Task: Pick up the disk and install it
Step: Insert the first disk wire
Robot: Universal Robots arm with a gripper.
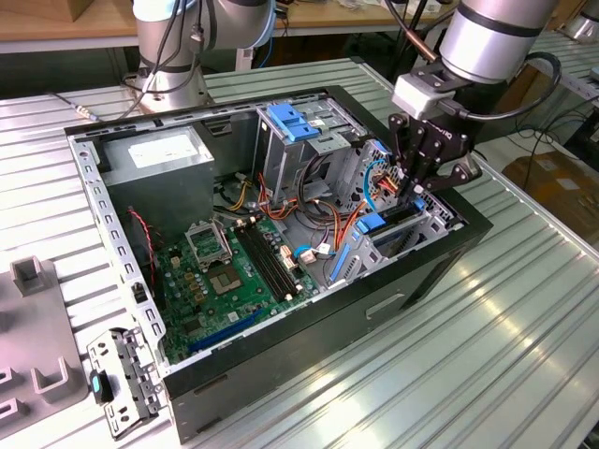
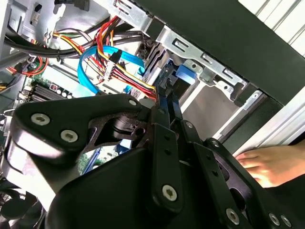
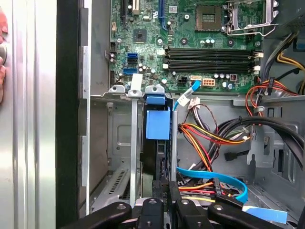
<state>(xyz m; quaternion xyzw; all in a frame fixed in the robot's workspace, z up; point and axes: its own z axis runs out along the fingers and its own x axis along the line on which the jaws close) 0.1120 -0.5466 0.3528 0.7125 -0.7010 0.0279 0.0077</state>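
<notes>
Disk [image 3: 157, 143] (blue carrier, on edge) stands in the drive bay at the case's right end, long axis vertical, directly beneath pincer [image 3: 167, 191], which clamps its upper edge.

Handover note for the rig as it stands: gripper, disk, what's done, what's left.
Gripper: down inside the open PC case, at the drive bay on the exterior view's right; fingers closed on the edge of the disk.
Disk: standing on edge in the bay slot, its blue carrier showing between the silver rails in the first wrist view; gripper not yet released.
Done: disk picked up and brought into the slot.
Left: I can't tell whether it is fully seated; release not done.
Note: a person's hand rests on the table beside the case, near the gripper.
</notes>
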